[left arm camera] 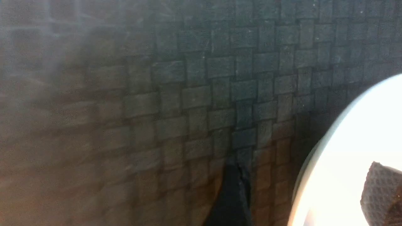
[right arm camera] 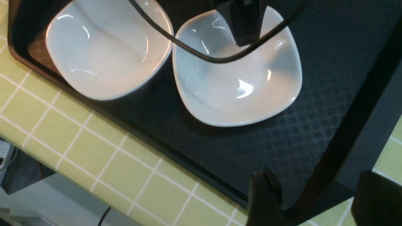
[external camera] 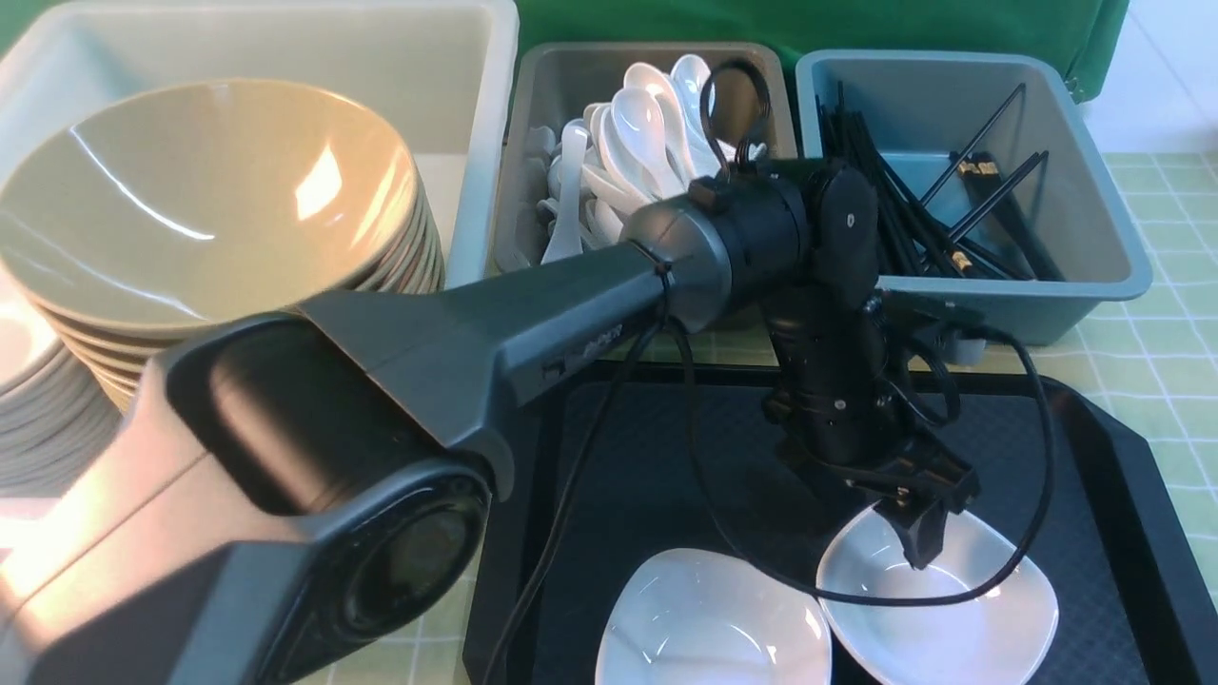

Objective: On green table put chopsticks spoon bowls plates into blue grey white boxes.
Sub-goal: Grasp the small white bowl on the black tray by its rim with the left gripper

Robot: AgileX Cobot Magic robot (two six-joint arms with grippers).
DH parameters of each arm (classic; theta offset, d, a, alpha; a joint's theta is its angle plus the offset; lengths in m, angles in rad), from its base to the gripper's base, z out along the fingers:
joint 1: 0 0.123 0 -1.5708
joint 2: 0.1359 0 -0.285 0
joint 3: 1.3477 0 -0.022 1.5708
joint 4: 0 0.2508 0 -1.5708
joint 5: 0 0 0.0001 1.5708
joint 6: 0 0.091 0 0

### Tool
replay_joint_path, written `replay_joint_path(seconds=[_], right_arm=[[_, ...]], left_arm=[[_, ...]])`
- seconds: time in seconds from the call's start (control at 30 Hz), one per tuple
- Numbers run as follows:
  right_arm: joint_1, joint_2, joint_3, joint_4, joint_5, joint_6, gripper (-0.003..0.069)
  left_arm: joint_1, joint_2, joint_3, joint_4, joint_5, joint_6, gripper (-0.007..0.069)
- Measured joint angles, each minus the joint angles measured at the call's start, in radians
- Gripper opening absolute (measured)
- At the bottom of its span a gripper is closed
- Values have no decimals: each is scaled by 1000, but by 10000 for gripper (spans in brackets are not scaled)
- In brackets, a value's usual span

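My left hand [external camera: 915,538] points down over the far rim of the right plate [external camera: 952,618]. One fingertip [left arm camera: 232,194] is outside on the tray [external camera: 1094,457], and the ribbed pad [left arm camera: 381,194] of the other is over the plate's dip. The rim runs between them unpinched, so the hand is wide and holds nothing. The plate lies from the hand toward me. It is a rounded square with no real long axis, so I judge the grip turns on that rim staying between the fingers as they close. My right hand [right arm camera: 317,204] is also wide and empty, above the tray's edge and apart from both plates, so the left is nearer. The left plate [external camera: 714,628] sits just beside the right one. Both are glossy white and thin-rimmed, likely slippery; the tray is matte black with a woven texture. The white box [external camera: 285,38], with tan bowls [external camera: 190,190] stacked in it, stands to my left beyond the tray on the green checked table [external camera: 1161,314]
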Motion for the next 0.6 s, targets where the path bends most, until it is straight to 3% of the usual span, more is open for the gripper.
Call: replay_joint_path(seconds=[0.17, 0.27, 0.37, 0.6], right_arm=[[0, 0, 0, 0, 0, 1, 382], [0, 0, 0, 0, 0, 8, 382], [0, 0, 0, 0, 0, 7, 382], [0, 0, 0, -12, -2, -32, 382]], left_arm=[[1, 13, 0, -62, -1, 46, 354], [10, 18, 0, -69, -1, 56, 151], [27, 15, 0, -79, 1, 49, 34], [98, -138, 0, -62, 1, 36, 15]])
